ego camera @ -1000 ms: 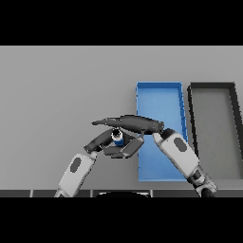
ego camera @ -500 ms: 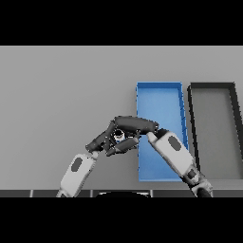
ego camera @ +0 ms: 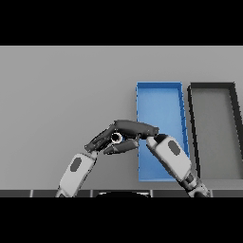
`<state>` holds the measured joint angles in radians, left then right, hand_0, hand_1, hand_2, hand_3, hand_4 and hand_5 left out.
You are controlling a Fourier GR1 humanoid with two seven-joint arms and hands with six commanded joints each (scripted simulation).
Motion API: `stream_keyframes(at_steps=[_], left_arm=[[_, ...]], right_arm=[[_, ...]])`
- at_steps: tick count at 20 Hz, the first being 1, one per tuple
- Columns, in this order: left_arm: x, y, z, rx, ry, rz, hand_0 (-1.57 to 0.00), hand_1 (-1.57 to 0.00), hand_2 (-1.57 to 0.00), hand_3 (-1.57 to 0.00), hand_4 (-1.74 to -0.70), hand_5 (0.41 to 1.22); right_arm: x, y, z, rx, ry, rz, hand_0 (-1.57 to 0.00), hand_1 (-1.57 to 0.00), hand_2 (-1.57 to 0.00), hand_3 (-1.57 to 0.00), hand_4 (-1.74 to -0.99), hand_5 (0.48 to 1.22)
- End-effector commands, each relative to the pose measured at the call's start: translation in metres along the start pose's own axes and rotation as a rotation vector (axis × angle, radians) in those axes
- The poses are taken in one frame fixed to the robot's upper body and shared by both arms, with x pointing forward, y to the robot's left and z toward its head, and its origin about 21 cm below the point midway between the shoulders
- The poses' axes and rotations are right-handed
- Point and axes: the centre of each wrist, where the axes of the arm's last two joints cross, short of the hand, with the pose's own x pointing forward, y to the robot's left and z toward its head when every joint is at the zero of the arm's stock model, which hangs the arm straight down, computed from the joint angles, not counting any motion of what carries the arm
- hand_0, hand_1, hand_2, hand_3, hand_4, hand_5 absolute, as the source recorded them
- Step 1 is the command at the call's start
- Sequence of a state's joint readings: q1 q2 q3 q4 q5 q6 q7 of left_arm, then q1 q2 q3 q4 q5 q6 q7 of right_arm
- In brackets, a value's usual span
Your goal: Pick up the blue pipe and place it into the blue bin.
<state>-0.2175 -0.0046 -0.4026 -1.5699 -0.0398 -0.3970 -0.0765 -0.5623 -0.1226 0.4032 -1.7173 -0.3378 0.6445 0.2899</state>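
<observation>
One small round end with a pale ring and a dark middle peeks out between the two dark hands; this is almost the only bit of the blue pipe (ego camera: pixel 116 137) that shows, with just a little of its blue color beside the ring. It sits low in the middle of the view, just left of the blue bin (ego camera: pixel 159 88), not inside it. I cannot tell if it rests on the bench (ego camera: pixel 61 95) or is lifted off it.

The right hand (ego camera: pixel 135 127) reaches in from the right and lies across the top of the pipe, its long fingers pointing left and bent down over the pipe. The thumb seems to come in under the pipe, so the hand looks wrapped around it. The white and grey right arm crosses over the near part of the blue bin.

The left hand (ego camera: pixel 98 142) comes up from the lower left and sits just under and beside the right hand, touching or almost touching it. Its fingers look fairly straight and point to the right, up by the pipe.

The blue bin is a long box and stands open. Right next to it, on its right side, is a dark bin (ego camera: pixel 212 87) of the same shape. Both sit on the grey bench.
</observation>
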Motion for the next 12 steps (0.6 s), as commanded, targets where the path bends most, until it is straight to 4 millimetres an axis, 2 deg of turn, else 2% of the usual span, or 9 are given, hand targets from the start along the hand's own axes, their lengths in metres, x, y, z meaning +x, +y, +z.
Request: stream_keyframes(at_steps=[1,3,5,6,9,12], left_arm=[[-0.0003,-0.0001,0.002,0.001,0.003,-0.016,-1.45,-1.37,-1.34,-1.05,-1.63,1.221],[0.0018,0.0051,0.0007,-0.019,0.031,-0.053,-0.94,-0.88,-0.85,-0.67,-1.41,1.221],[-0.0032,0.0038,0.0012,-0.058,0.048,-0.072,-0.6,-0.56,-0.55,-0.43,-1.25,1.221],[-0.0008,0.0035,-0.0007,-0.069,0.067,-0.08,-0.48,-0.45,-0.44,-0.34,-1.19,1.148],[-0.006,0.0094,0.0031,-0.07,0.11,-0.077,-0.25,-0.23,-0.22,-0.18,-1.06,0.912],[-0.0056,0.0071,0.0052,-0.053,0.145,-0.079,-0.13,-0.12,-0.11,-0.09,-0.99,0.729]], right_arm=[[0.0011,0.0002,-0.0003,-0.013,-0.003,0.005,-1.55,-1.55,-1.55,-1.55,-1.496,1.197],[0.0032,-0.0018,-0.0019,-0.022,0.016,0.017,-1.56,-1.56,-1.56,-1.56,-1.497,1.206],[0.001,0.0006,-0.0029,-0.024,0.047,0.018,-1.56,-1.56,-1.56,-1.56,-1.498,1.211],[0.0015,-0.0007,-0.0009,-0.029,0.047,0.02,-1.57,-1.57,-1.57,-1.56,-1.498,1.213],[0.004,0.0036,-0.0042,-0.029,0.037,0.012,-1.57,-1.57,-1.57,-1.57,-1.499,1.217],[0.005,-0.0007,-0.0021,-0.04,0.019,0.034,-1.57,-1.57,-1.57,-1.57,-1.499,1.219]])
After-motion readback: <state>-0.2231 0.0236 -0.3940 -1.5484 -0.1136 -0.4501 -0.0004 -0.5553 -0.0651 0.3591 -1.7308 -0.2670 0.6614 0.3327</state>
